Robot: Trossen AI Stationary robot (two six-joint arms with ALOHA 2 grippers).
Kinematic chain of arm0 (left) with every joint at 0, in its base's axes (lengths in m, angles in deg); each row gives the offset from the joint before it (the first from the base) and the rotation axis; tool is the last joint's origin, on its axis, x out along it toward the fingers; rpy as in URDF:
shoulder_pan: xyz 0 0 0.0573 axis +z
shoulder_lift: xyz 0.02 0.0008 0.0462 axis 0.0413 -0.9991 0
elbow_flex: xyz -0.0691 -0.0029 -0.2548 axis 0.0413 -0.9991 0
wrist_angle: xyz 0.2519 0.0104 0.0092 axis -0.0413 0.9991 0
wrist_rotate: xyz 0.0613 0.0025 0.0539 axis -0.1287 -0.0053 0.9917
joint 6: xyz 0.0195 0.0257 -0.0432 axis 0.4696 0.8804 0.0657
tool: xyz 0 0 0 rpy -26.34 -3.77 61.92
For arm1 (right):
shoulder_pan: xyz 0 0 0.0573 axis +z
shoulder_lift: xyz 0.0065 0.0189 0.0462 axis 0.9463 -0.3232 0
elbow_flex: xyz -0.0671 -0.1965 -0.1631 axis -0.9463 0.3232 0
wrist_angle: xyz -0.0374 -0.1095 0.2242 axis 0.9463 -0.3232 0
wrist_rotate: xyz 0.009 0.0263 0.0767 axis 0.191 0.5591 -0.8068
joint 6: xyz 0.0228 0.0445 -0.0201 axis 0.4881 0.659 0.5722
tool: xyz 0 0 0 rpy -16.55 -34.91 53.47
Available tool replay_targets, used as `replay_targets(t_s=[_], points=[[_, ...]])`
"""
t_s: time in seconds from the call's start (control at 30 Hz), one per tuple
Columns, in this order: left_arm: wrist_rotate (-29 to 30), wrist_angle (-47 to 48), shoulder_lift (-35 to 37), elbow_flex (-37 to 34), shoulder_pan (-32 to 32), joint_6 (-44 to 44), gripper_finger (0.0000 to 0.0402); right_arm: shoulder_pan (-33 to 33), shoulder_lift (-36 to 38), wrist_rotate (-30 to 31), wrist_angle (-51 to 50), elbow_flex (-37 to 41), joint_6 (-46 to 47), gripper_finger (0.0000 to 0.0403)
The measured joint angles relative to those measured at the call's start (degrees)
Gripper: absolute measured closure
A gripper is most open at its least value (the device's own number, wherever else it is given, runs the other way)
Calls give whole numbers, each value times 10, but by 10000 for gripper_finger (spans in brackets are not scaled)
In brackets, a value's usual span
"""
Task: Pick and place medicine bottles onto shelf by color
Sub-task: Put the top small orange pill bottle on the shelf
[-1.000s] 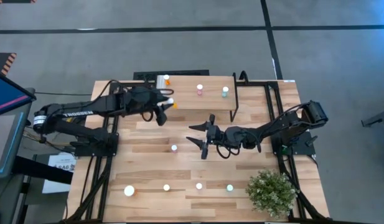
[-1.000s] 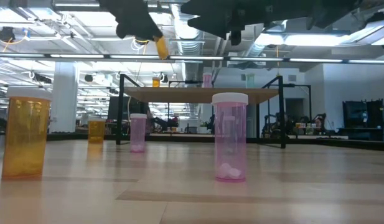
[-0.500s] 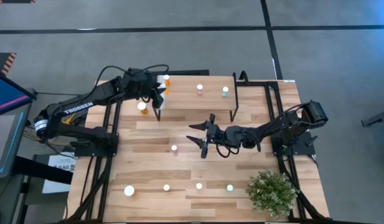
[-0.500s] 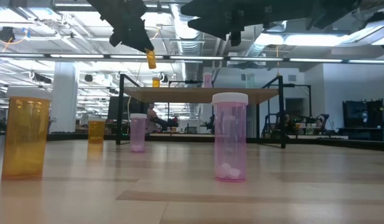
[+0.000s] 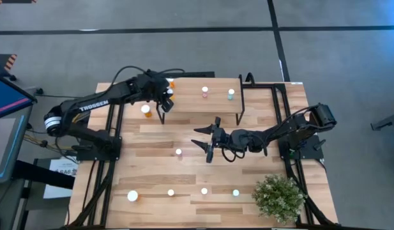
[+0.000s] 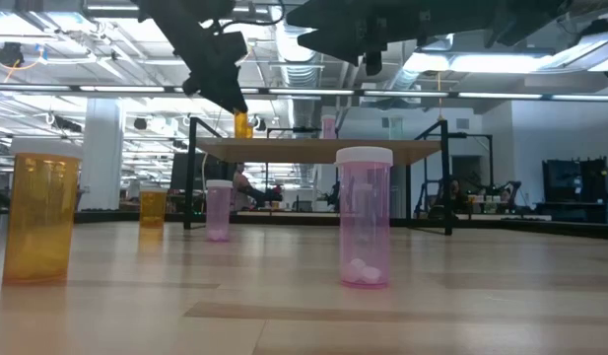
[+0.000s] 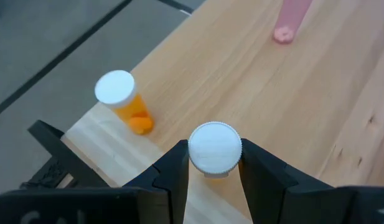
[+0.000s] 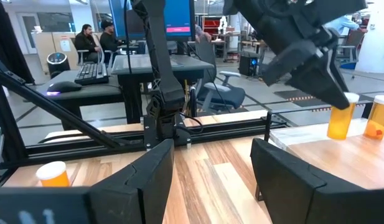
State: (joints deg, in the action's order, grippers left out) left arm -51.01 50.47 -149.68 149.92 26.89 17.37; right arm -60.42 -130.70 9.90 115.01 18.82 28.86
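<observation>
Since earlier, left gripper, clamping an orange bottle, is now lowering it beside 1 orange bottle on the shelf, upper left, grouping colours; right gripper is waiting centre, jaws apart.

white "trossen" lettering runs along the left arm.

The small raised wooden shelf stands at the table's far edge, three white-capped bottles on it: one at the left end, one mid, one right. The left gripper hangs over its left end. A lone bottle sits mid-table, left of the right gripper. Four bottles line the near edge, the potted plant to their right.
</observation>
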Motion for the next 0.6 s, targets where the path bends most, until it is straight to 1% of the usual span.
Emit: replay_targets(t_s=[0.2, 0.6], points=[[15, -2, -19, 0, 2, 5, 292, 0, 0, 0, -7, 0, 1, 168], [15, 0, -20, 0, 4, 6, 292, 1, 0, 0, -8, 0, 1, 168]])
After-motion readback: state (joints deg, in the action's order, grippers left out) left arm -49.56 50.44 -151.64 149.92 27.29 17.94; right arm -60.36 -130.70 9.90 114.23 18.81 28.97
